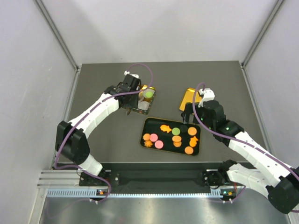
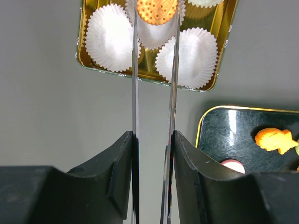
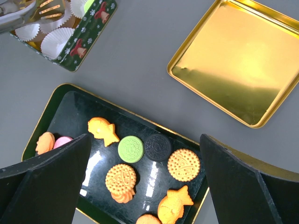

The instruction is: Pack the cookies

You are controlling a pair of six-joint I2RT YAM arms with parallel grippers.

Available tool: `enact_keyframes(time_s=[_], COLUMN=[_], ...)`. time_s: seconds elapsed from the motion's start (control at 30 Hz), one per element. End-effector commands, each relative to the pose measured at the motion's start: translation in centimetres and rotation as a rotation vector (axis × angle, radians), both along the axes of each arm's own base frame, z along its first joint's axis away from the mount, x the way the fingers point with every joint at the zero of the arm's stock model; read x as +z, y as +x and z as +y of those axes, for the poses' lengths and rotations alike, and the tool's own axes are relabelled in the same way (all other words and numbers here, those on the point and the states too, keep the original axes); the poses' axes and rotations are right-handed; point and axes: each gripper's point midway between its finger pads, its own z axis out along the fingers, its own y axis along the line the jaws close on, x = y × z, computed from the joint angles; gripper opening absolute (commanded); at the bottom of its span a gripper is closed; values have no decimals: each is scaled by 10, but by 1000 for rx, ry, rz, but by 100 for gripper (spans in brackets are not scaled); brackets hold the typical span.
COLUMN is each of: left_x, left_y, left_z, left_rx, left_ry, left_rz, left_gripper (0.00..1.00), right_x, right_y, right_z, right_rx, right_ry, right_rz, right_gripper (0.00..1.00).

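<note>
Several cookies [image 1: 176, 138] lie on a black gold-rimmed tray [image 1: 154, 122], mostly orange, with pink, green [image 3: 130, 149] and one black [image 3: 158, 147]. My left gripper [image 1: 129, 103] is shut on metal tongs [image 2: 135, 70]. The tong tips pinch a round orange cookie [image 2: 156, 10] over a white paper cup [image 2: 152, 32] in the green Christmas tin [image 1: 140, 110]. A green cookie [image 1: 148, 94] sits in the tin. My right gripper [image 1: 189, 115] hangs open above the tray's far right part, nothing between its fingers [image 3: 56, 163].
The tin's gold lid [image 1: 189, 98] lies upside down right of the tin, just beyond the tray. More white paper cups [image 2: 110, 37] fill the tin. Grey walls enclose the dark table on three sides.
</note>
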Motion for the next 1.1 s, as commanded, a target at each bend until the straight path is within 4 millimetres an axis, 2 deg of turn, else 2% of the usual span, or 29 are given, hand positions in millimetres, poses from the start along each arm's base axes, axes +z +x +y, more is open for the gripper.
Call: enact_keyframes(time_s=[0.0,0.47,0.67,0.77,0.93,1.07], left_x=[9,8,12,23,60,75], left_y=[9,12,11,9,-4,-31], left_z=[3,-1,-1,-3,-23,-49], left_rx=[6,-13,-20,-35,-108,-182], left_ry=[-12,-31,-35,-56,-125,-125], left_rz=[-56,-55,-57,-71,-118,-126], left_gripper=[41,52,52,51,49,49], right_x=[13,12,13,13,13,9], right_y=[3,3,3,3,4,5], right_z=[2,2,2,2,2,1], right_rx=[13,12,10,11,11,3], right_ry=[18,13,14,14,12,1], right_rz=[-51,-48,-47,-47,-47,-40], right_gripper=[100,100,100,100,100,100])
